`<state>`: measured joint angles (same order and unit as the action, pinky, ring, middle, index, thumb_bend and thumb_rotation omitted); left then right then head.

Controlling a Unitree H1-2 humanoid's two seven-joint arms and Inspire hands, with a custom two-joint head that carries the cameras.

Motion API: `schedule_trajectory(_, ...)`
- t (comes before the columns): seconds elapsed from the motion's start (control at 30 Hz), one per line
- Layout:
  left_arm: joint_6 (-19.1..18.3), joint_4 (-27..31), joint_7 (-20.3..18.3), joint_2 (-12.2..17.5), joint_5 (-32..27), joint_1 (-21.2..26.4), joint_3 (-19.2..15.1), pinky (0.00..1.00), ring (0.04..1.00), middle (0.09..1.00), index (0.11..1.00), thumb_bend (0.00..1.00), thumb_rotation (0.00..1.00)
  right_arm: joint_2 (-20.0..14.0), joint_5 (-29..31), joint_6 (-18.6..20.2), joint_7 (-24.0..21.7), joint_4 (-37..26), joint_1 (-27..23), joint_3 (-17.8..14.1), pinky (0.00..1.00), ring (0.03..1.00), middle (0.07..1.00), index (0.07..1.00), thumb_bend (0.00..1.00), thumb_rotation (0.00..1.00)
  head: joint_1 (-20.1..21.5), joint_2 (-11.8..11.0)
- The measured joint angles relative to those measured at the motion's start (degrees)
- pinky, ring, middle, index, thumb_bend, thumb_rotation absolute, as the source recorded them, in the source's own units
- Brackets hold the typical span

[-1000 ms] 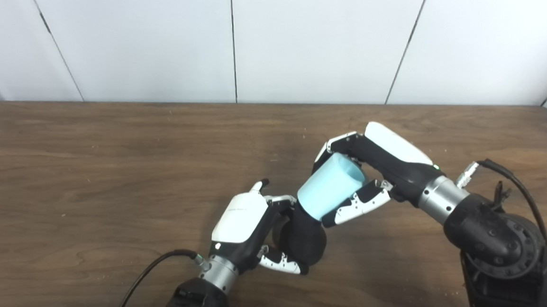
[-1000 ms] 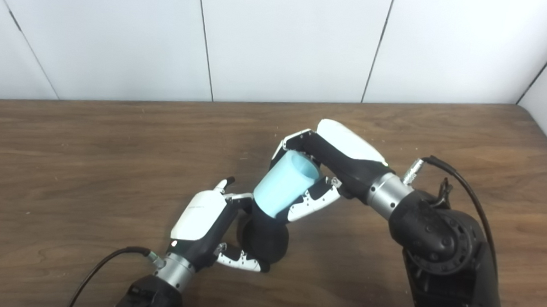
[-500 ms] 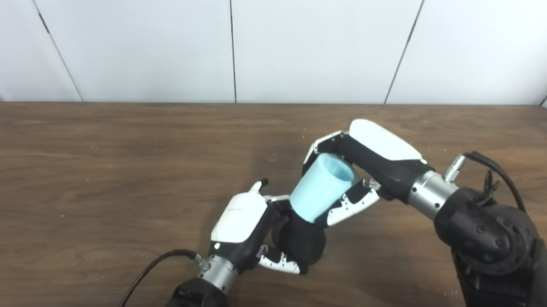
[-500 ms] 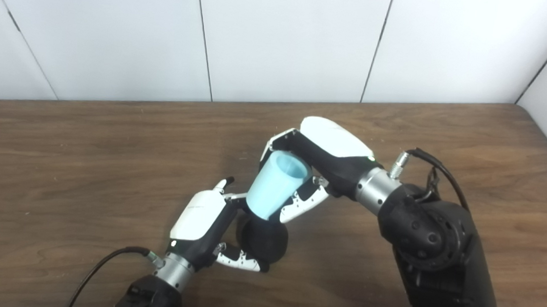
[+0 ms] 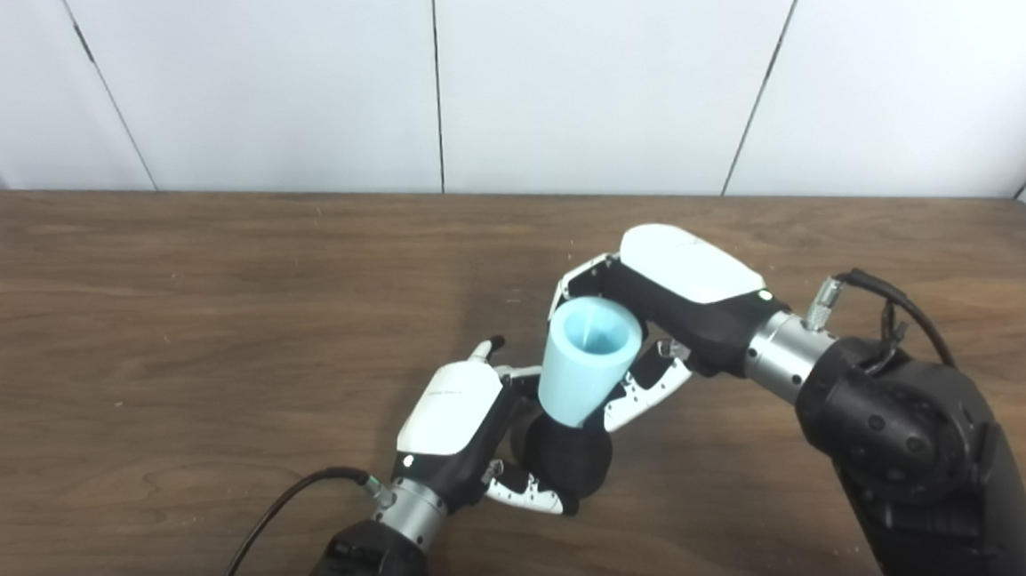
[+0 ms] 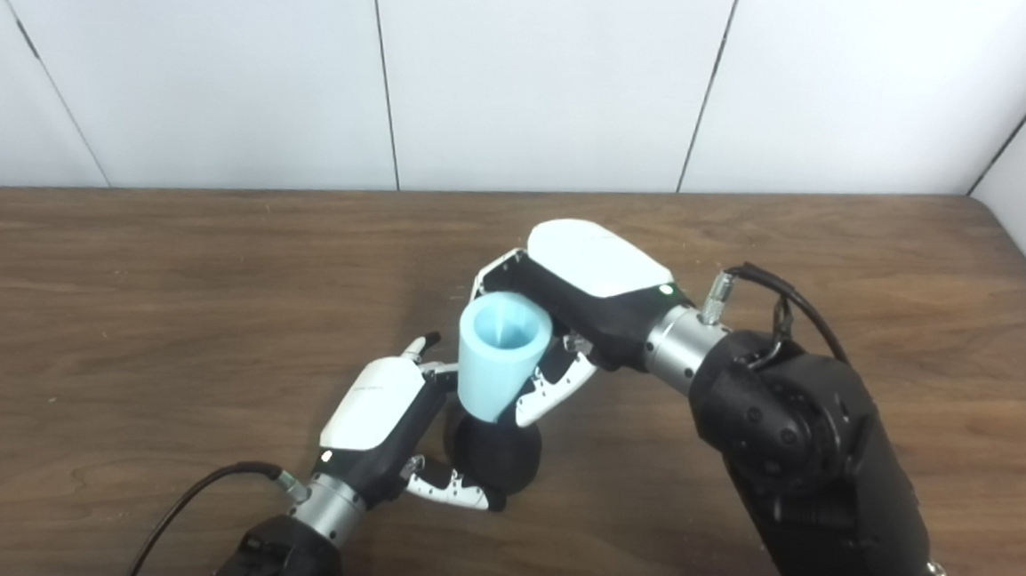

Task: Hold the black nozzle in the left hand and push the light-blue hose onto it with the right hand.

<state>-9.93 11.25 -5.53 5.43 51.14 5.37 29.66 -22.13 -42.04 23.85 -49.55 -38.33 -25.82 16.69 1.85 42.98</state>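
The black nozzle (image 5: pixel 567 456) stands near the table's front middle, and my left hand (image 5: pixel 460 427) is shut on it from the left. The light-blue hose (image 5: pixel 587 359), a short tapered tube, stands nearly upright on the nozzle's top with its wide open end facing up. My right hand (image 5: pixel 668 302) is shut on the hose from the right and behind, its fingers curled around the far side and its thumb under the near side. The nozzle's top is hidden inside the hose.
The brown wooden table (image 5: pixel 165 302) stretches wide on both sides of the hands. A black cable (image 5: pixel 286 506) runs from my left wrist to the front edge. White wall panels stand behind the table's far edge.
My right hand has swung left and tipped the hose from leaning right to nearly upright over the nozzle. The left hand and the nozzle have stayed put.
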Motion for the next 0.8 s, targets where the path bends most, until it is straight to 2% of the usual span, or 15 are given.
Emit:
schedule_trajectory(0.2, -0.02, 0.00, -0.80, 0.00, 0.00, 0.34, 0.00, 1.00, 0.674, 0.469, 0.500, 0.52, 0.00, -0.59, -0.32, -0.50, 0.12, 0.69, 0.00, 1.19, 0.31, 0.430, 0.518, 0.504, 0.50, 0.00, -0.17, -0.09)
schedule_trajectory(0.8, -0.15, 0.02, -0.93, -0.17, 0.11, 0.35, 0.05, 1.00, 0.666, 0.454, 0.508, 0.52, 0.00, -0.71, 1.57, 0.23, 1.79, 1.85, 1.65, 0.76, 0.31, 0.435, 0.511, 0.498, 0.50, 0.00, -0.18, 0.44)
